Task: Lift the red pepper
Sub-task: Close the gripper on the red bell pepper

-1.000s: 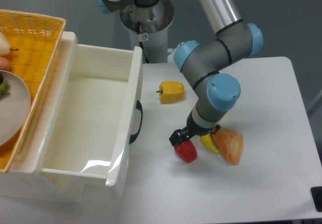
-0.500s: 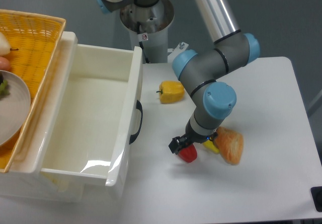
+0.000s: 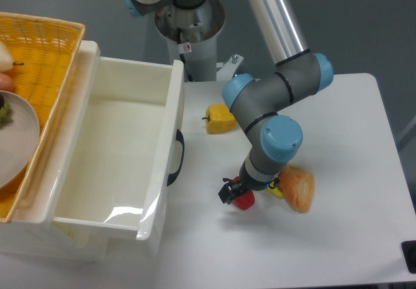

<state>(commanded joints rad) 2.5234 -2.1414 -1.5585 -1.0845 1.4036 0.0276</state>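
The red pepper (image 3: pixel 245 201) is a small glossy red shape on the white table, mostly hidden under my gripper (image 3: pixel 238 192). The gripper has come down right over it, with black fingers at its upper left side. The jaws are open, not closed on the pepper. The pepper looks to be resting on or just above the table.
A yellow bell pepper (image 3: pixel 220 118) lies behind the arm. An orange-brown bread piece (image 3: pixel 298 187) and a small yellow object (image 3: pixel 275 188) sit just right of the red pepper. A white open drawer bin (image 3: pixel 166 139) with a black handle stands at left, a yellow basket (image 3: pixel 52 49) beyond it.
The gripper has dropped lower and slid slightly left over the red pepper, covering more of it. The pepper itself has hardly shifted.
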